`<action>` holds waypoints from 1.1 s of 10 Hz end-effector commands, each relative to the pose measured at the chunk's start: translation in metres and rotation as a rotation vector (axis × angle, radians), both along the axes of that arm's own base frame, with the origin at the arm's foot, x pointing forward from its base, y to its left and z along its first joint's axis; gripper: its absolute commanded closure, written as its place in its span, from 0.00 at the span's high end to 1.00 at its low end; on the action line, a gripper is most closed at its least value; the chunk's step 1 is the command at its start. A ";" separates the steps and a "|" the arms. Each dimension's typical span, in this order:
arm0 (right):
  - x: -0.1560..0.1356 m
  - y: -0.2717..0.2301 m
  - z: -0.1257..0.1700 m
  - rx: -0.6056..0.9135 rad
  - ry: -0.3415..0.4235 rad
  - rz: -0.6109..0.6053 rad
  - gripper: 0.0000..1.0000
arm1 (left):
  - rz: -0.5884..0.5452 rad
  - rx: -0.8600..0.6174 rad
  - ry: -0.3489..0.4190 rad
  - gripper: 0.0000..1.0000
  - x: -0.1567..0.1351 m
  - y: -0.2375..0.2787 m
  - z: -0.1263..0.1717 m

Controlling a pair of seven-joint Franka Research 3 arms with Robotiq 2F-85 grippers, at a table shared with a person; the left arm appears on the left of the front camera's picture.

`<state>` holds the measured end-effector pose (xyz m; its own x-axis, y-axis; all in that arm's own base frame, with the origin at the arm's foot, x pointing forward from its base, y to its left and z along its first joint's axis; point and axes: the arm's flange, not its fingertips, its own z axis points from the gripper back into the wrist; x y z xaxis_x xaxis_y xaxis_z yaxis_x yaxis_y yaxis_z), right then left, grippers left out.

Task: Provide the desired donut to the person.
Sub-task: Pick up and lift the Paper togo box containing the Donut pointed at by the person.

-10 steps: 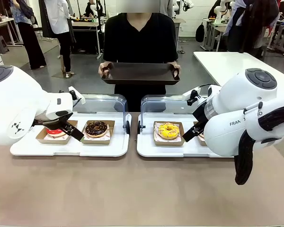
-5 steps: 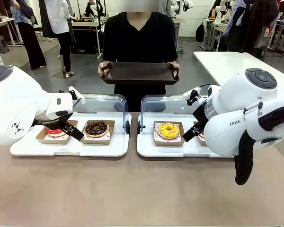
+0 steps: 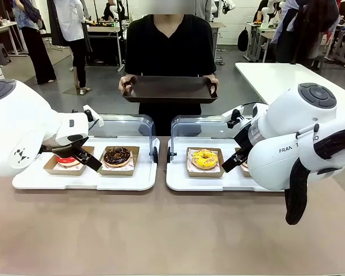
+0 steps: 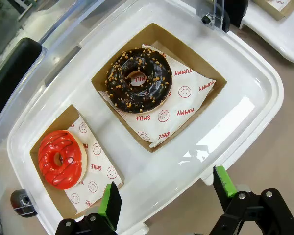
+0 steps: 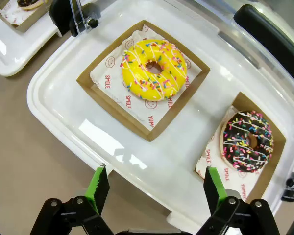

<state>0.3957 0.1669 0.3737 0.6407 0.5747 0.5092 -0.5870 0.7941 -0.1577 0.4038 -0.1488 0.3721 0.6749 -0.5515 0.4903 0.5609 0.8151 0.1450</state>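
Across the table the person (image 3: 170, 43) holds an empty dark tray (image 3: 170, 89) in both hands. My left gripper (image 4: 167, 193) hovers open over the left white tray (image 4: 245, 105), which holds a chocolate donut with nut crumbs (image 4: 138, 81) and a red-glazed donut (image 4: 61, 159), each in a cardboard box. In the front view the left gripper (image 3: 77, 156) is above the red donut (image 3: 67, 160). My right gripper (image 5: 156, 188) hangs open over the right white tray (image 5: 63, 98), with a yellow sprinkled donut (image 5: 153, 70) and a chocolate sprinkled donut (image 5: 247, 147). Nothing shows which donut is desired.
Clear lids (image 3: 123, 125) stand open behind both white trays, with black hinge knobs (image 3: 154, 154) between them. The brown tabletop (image 3: 161, 230) lies bare in front. A white table (image 3: 287, 77) stands at the back right, and other people stand farther off.
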 end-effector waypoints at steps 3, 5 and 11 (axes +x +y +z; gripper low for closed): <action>0.000 0.000 0.000 0.000 0.000 0.000 1.00 | 0.000 0.000 0.000 1.00 0.000 0.000 0.000; -0.011 -0.001 0.043 -0.045 0.016 -0.038 1.00 | -0.008 0.009 0.050 1.00 -0.011 -0.001 0.018; -0.054 -0.010 0.212 -0.142 0.131 -0.017 1.00 | -0.031 0.066 0.060 1.00 -0.050 -0.006 0.196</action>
<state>0.3315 0.1515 0.5772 0.7010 0.6127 0.3649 -0.5952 0.7845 -0.1739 0.3477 -0.1519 0.5548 0.6748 -0.6014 0.4278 0.6124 0.7798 0.1303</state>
